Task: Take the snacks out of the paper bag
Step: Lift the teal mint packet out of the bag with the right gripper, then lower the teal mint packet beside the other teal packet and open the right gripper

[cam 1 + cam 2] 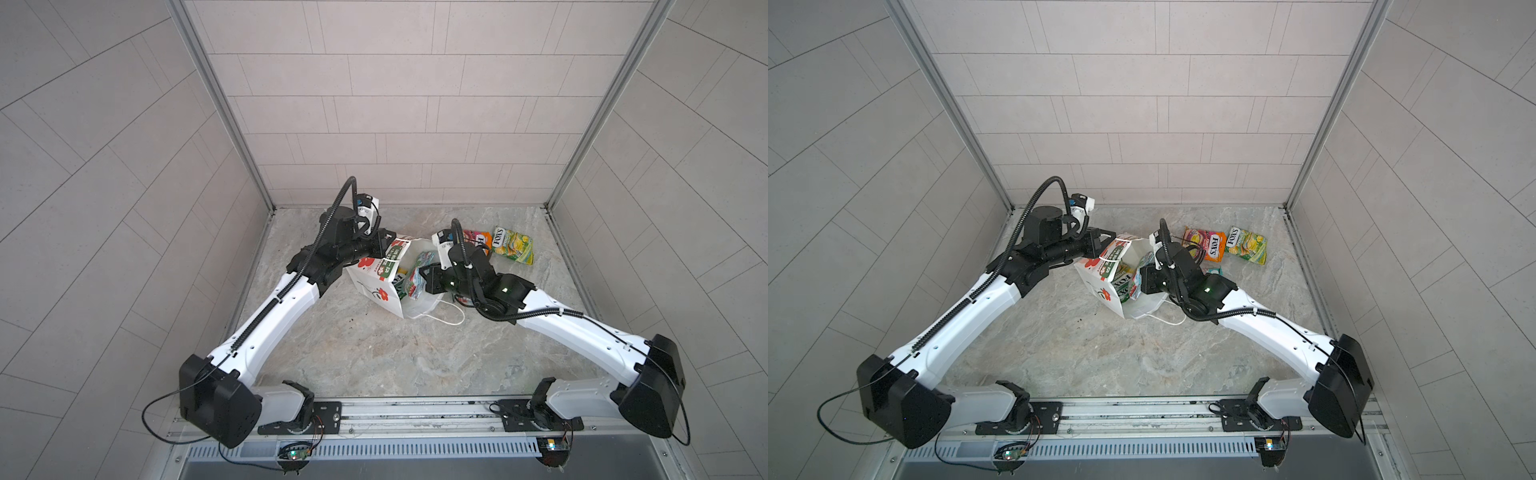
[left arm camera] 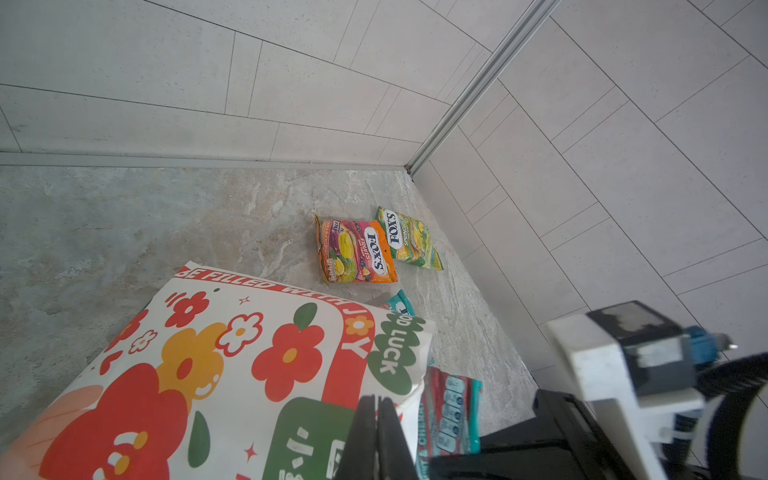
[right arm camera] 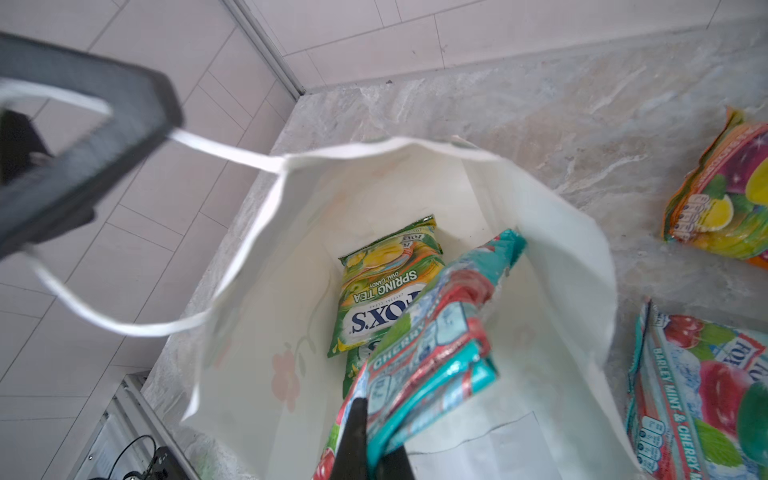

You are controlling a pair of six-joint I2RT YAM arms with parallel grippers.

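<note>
Snacks point(image 1: 1204, 246) partly out of tall white flower-printed paper bag point(image 1: 374, 291)
Left gripper point(image 2: 377, 405) clamped its top; right gripper point(image 3: 372, 432) pinched a glossy teal packet point(image 3: 436, 332) at the mouth; green-yellow packet point(image 3: 386, 286) lay inside; teal point(image 3: 706, 395), orange-pink point(image 2: 355, 251), green-yellow packets point(image 2: 409, 239) lay out right.

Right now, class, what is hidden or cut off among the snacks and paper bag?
- Right wrist view: second green packet in the paper bag, mostly under the Spring Tea packet and the held cherry-mint packet in the right tool.
- Right wrist view: loose cherry-mint packet, cut by the frame edge.
- In a top view: orange packet, partly behind the right arm.
</note>
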